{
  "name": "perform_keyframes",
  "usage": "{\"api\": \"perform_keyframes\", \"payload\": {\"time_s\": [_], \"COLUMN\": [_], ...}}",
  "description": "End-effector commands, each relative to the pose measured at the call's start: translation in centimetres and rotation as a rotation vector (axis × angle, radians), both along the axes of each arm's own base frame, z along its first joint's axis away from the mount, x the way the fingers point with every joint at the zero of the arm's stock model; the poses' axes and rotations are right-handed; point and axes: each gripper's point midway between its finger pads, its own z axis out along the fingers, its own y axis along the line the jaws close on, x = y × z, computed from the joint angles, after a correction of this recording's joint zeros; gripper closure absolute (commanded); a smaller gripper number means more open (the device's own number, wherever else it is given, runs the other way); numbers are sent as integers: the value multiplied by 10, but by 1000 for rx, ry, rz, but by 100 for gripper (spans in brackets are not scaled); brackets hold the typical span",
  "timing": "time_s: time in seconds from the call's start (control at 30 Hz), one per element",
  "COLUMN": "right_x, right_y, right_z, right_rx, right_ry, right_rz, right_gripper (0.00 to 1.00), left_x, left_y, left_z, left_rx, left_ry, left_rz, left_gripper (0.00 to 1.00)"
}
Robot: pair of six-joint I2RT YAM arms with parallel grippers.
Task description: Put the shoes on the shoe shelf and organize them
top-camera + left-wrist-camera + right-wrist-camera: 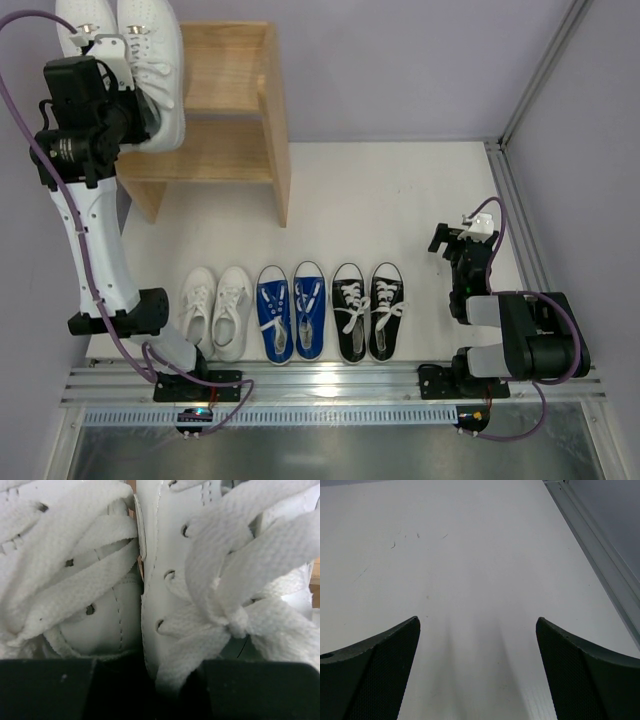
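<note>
A white pair of shoes [150,50] is over the left part of the wooden shoe shelf [232,150], toes pointing away. My left gripper [138,112] is shut on it. In the left wrist view the fingers [45,690] pinch the two shoes' inner walls [150,605] together, and laces fill the frame. Whether the soles rest on the top tier I cannot tell. On the table in front stand another white pair [215,312], a blue pair [290,312] and a black pair [367,312]. My right gripper [470,228] [477,630] hangs open over bare table at the right.
The shelf's right side panel [280,150] reaches toward the row of shoes. A metal rail [520,220] runs along the table's right edge, close to the right arm. Lilac walls close the back and both sides.
</note>
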Motion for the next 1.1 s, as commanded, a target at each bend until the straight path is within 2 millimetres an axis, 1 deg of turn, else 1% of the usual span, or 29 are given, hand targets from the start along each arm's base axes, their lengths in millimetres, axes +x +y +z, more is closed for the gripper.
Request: {"api": "perform_keyframes", "payload": {"time_s": [0.0,0.07,0.2,0.23,0.3,0.37,0.4,0.47,0.5,0.53,0.6,0.63,0.67,0.73,0.77,0.87,0.93,0.97,1.07], "right_x": [5,5,5,5,5,5,5,5,5,5,5,5,5,5,5,5,5,5,5], "right_y": [1,1,1,1,1,1,0,1,1,1,0,1,1,1,1,1,1,2,2], "right_z": [19,19,19,19,19,19,19,19,19,19,19,19,19,19,19,19,19,19,19], "right_rx": [-2,-2,-2,-2,-2,-2,-3,-3,-2,-3,-3,-2,-2,-3,-3,-2,-2,-2,-2], "right_ry": [-79,-79,-78,-79,-78,-79,-79,-79,-79,-78,-79,-79,-79,-78,-79,-79,-78,-78,-79], "right_rz": [4,7,7,4,4,7,4,6,4,6,4,4,6,6,7,6,6,7,9], "right_gripper": [3,2,3,3,3,3,3,2,3,3,2,3,3,3,3,3,3,2,3], "left_x": [-24,-19,-17,-18,-15,-9,-3,2,-1,5,6,7,0,-2,-5,-14,-13,-9,2], "left_y": [14,20,40,42,45,43,41,38,36,36,39,41,43,45,46,50,50,50,49], "left_z": [132,136,151,154,155,147,132,116,113,102,102,103,118,127,139,158,160,156,135], "left_rx": [154,203,246,248,238,218,195,167,154,142,147,159,167,175,181,208,214,218,198], "left_ry": [-458,-466,-512,-525,-534,-511,-465,-415,-409,-386,-391,-390,-429,-451,-491,-559,-566,-553,-483], "left_rz": [44,59,139,148,162,151,140,123,120,118,131,139,157,166,176,203,202,197,179], "left_gripper": [100,100,100,100,100,100,100,100,100,100,100,100,100,100,100,100,100,100,100]}}
